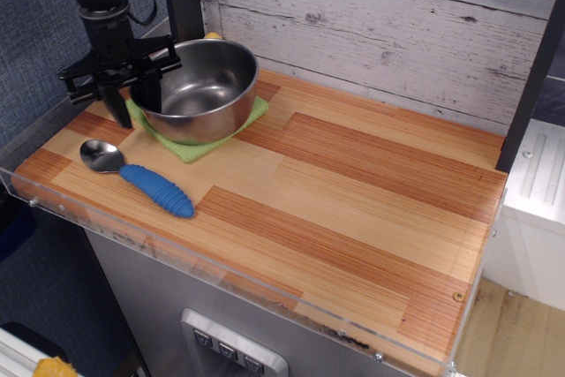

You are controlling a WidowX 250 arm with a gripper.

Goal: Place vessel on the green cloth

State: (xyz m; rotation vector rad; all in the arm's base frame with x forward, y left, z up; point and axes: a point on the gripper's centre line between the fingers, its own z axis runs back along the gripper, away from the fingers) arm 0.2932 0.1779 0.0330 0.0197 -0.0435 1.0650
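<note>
1. A wall of weathered whitish planks (380, 6) runs across the upper part of the frame, with blue-grey fabric in the upper left and a dark vertical post at the right edge.
2. The table (353, 192) is a striped wooden top in light and reddish bands, edged with a clear plastic rim; below its front, at the bottom of the frame, sits a grey metal panel with small buttons (225, 350).
3. The black arm comes straight down from the top left corner, its wrist vertical and a dark crossbar spread sideways just above the gripper (124, 86).
4. The gripper stands at the left rim of the vessel (196, 87); its fingers straddle the bowl's wall, but whether they press on it or stand loose I cannot tell.
5. The vessel sits upright in the upper left of the table, resting on the green cloth (190, 143), whose corners show at the left, front and right of the bowl.
6. A blue-handled spoon (137, 176) lies on the wood near the left front, just in front of the cloth and apart from it.
7. A small yellow thing (213, 36) peeks from behind the vessel's far rim.
</note>
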